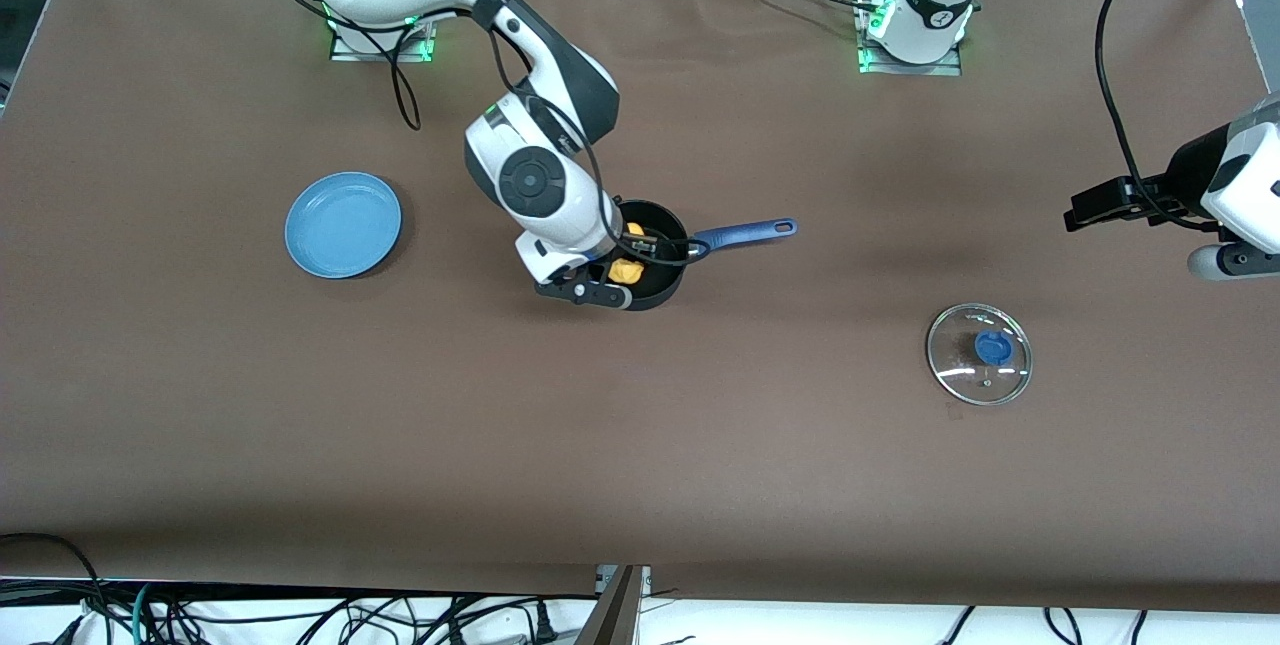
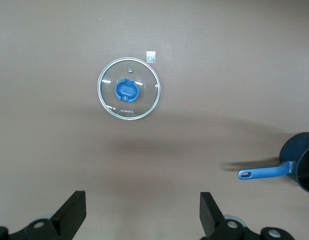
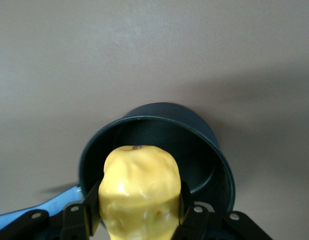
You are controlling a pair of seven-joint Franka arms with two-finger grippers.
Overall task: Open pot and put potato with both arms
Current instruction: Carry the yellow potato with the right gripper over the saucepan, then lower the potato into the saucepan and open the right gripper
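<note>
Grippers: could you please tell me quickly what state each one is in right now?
Left gripper: open, holding nothing, above the table near the lid.
Right gripper: closed on the potato, over the open pot.

Even overhead light, soft shadows on the table, close potato slightly blurred

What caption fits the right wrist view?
Right gripper holds the potato over the open pot.

The small black saucepan has its mouth uncovered, but the right hand with the lumpy yellow potato fills the space above it. Its long blue handle juts toward 3 o'clock. The round glass lid lies well apart at 4 o'clock on brown tabletop, under the wide-spread left hand.
</note>
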